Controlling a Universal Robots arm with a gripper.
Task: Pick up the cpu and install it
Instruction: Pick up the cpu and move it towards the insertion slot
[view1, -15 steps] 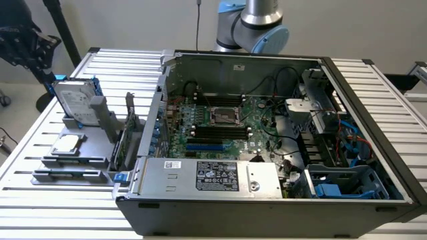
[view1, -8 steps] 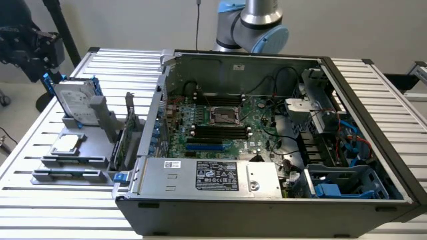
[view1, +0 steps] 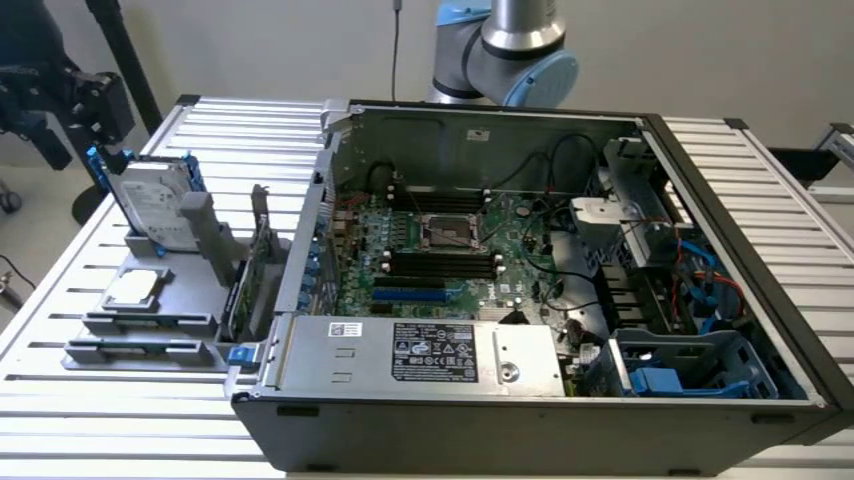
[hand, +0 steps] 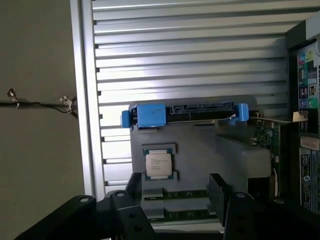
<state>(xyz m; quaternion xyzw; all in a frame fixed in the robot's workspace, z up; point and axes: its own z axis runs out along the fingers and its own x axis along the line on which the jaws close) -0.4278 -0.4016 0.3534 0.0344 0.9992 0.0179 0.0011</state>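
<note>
The cpu (view1: 134, 288) (hand: 159, 165), a small flat square chip with a silver top, lies in a recess of the grey holder (view1: 167, 275) (hand: 200, 150) on the table, at the exterior view's left of the computer case. My gripper (view1: 78, 105) (hand: 175, 187) hangs well above the holder and touches nothing. Its black fingers (hand: 218, 187) stand wide apart, open, with nothing between them. Inside the open case, the motherboard's cpu socket (view1: 451, 232) sits in its metal frame.
A silver hard drive with blue brackets (view1: 144, 195) (hand: 185, 112) stands upright in the holder just behind the cpu. A circuit card (view1: 254, 270) (hand: 267, 135) stands between holder and case (view1: 534, 400). The slatted metal table (view1: 80, 420) ends close to the holder.
</note>
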